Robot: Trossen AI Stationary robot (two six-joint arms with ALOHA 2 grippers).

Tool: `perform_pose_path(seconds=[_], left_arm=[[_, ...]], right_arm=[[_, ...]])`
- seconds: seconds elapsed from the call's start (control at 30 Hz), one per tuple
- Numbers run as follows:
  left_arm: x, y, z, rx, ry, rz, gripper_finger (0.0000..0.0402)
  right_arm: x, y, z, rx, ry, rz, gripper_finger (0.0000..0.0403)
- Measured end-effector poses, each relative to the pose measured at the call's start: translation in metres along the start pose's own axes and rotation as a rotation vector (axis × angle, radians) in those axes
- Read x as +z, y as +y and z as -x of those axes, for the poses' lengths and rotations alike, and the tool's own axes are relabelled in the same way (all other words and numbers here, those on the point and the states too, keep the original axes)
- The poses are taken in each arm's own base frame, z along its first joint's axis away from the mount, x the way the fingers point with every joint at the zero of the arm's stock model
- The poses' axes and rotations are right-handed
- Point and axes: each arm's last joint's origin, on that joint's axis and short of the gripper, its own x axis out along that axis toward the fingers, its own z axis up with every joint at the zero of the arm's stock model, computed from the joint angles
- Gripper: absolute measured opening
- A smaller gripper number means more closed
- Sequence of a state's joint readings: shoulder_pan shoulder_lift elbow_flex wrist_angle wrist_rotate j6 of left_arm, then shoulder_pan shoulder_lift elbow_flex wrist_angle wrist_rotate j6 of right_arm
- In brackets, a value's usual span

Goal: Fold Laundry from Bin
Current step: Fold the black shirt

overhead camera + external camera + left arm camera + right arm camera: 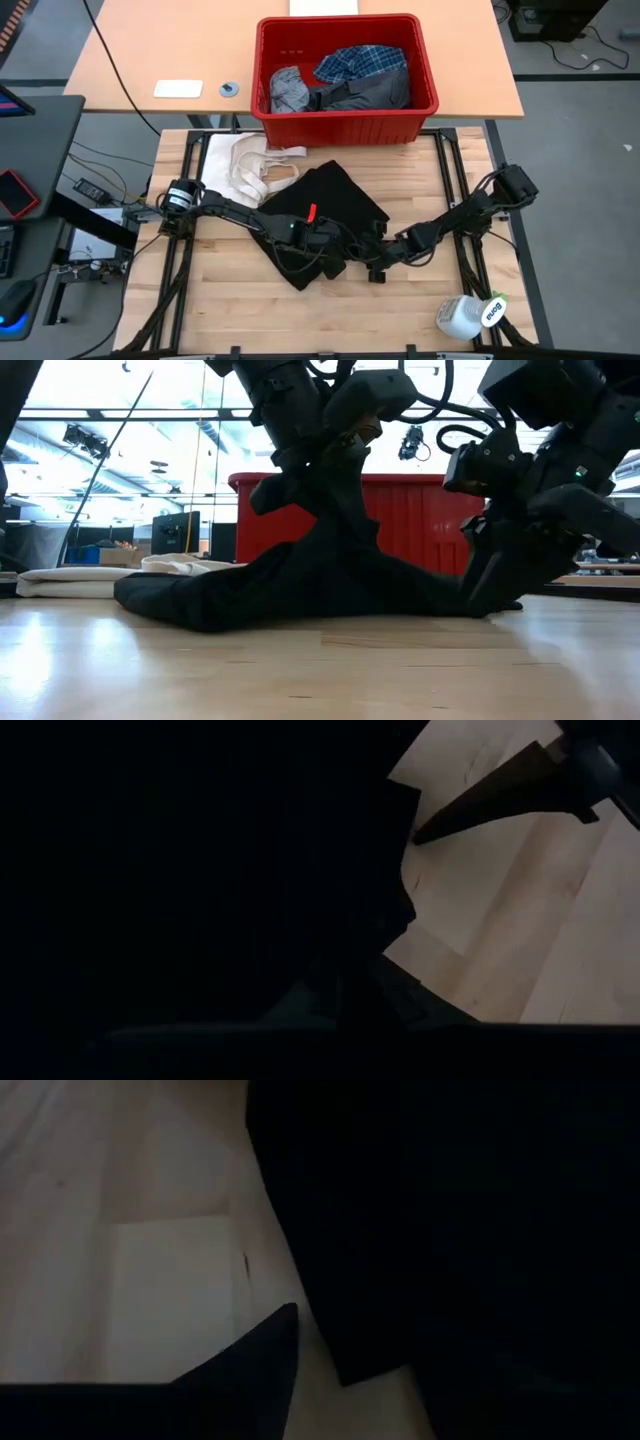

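Over on the left, the cream-white cloth (247, 165) is lying untouched on the table (420, 320), and beside it the left gripper (318, 238) is pinching the large black garment (330, 200) shut between its fingers and lifting a peak of it, as the low view shows. To its right, the right gripper (378, 262) is pressing low at the garment's edge; I cannot tell whether its fingers have it. This looks like spreading this piece for folding, so next the right gripper needs a firm hold; the other laundry (345, 80) is sitting in the red bin (425, 75) behind.
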State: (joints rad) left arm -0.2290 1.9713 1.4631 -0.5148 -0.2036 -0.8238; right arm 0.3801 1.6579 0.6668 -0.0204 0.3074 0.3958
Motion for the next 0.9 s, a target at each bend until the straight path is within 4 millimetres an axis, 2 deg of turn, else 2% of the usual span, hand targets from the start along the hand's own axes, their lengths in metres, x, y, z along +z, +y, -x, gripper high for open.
perform_pose_path(seconds=[0.17,0.43,0.6,0.77,0.9], left_arm=[[0.000,0.000,0.000,0.002,0.002,-0.004,0.0016],[-0.001,0.001,0.000,0.014,0.013,-0.010,0.0016],[-0.002,0.003,0.000,0.026,0.024,-0.021,0.0016],[-0.003,0.002,0.001,0.009,0.043,-0.078,0.0016],[-0.002,0.001,0.006,-0.014,0.047,-0.143,0.0016]], right_arm=[[-0.002,0.001,-0.004,0.011,0.018,-0.016,0.0139],[-0.002,0.000,-0.003,0.018,0.029,-0.019,0.0014],[-0.001,-0.002,0.005,0.067,0.050,-0.055,0.0020],[0.009,-0.010,0.028,0.182,0.067,-0.163,0.0009],[0.016,-0.021,0.044,0.209,0.053,-0.256,0.0014]])
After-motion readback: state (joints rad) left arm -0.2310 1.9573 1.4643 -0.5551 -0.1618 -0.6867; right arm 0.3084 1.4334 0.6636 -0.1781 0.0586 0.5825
